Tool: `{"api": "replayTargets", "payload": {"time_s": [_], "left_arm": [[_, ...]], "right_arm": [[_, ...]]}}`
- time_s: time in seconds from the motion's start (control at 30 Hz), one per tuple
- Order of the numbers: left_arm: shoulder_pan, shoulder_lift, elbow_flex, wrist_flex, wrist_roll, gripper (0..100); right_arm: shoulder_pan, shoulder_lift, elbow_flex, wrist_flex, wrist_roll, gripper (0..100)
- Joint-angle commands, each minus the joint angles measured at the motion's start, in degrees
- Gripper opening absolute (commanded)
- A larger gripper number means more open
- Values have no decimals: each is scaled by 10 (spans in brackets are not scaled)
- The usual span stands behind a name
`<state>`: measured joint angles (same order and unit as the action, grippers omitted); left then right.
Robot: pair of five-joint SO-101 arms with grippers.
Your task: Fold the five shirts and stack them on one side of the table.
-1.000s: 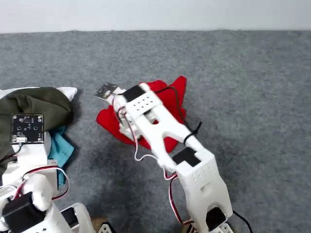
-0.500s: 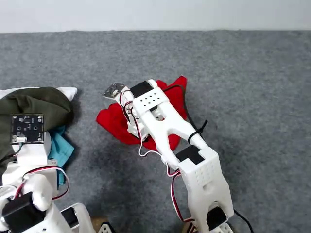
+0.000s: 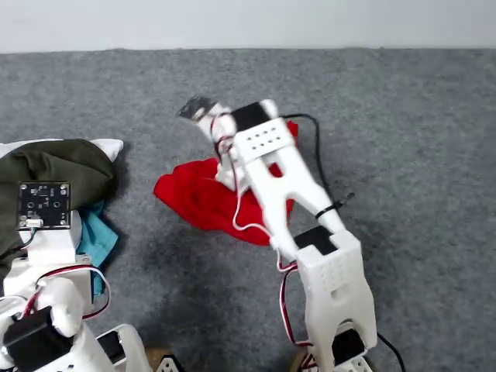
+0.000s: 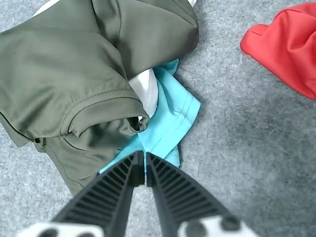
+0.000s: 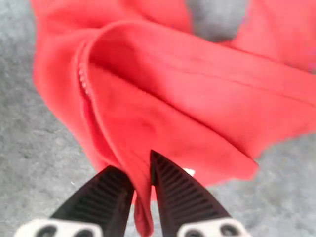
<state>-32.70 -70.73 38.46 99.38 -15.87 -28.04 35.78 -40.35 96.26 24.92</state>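
Shirt pile (image 3: 54, 167) lies left of lone shirt (image 3: 198, 201).

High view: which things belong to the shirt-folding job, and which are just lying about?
Job:
- red fabric shirt, pinched in right gripper
- olive-green fabric shirt
- light-blue fabric shirt
- white fabric shirt

Not part of it:
- grey carpet-like table cover
- white wall strip

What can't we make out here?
- High view: right arm covers much of the red shirt; fold state unclear.
- High view: left arm and the frame edge hide part of the pile; olive shirt, teal shirt, white shirt show, a fifth unconfirmed.
- Right wrist view: the right gripper hides how many layers it pinches.
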Motion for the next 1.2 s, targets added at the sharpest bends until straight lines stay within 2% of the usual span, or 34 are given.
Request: {"api": "replayTargets", "payload": {"time_s": [0.0,0.2,0.37,0.47,0.63,0.73,0.93,1.17], "left_arm": [[4,-2,-3,-4,4,17],[4,-1,-2,-5,2,18],[5,3,-1,-5,1,19],[30,-1,-2,-4,1,19],[84,-2,-7,-3,3,19],[92,-2,-7,-4,3,19],[90,-2,-34,-4,1,19],[89,-2,-107,-6,4,19]], "right_arm": [[45,-50,-110,50,5,9],[142,-79,-236,65,3,9],[193,-138,-238,66,4,9],[211,-178,-238,65,8,9],[211,-244,-240,65,63,9],[207,-279,-241,55,98,9],[198,-346,-241,-28,187,9],[143,-397,-241,-153,270,9]]}}
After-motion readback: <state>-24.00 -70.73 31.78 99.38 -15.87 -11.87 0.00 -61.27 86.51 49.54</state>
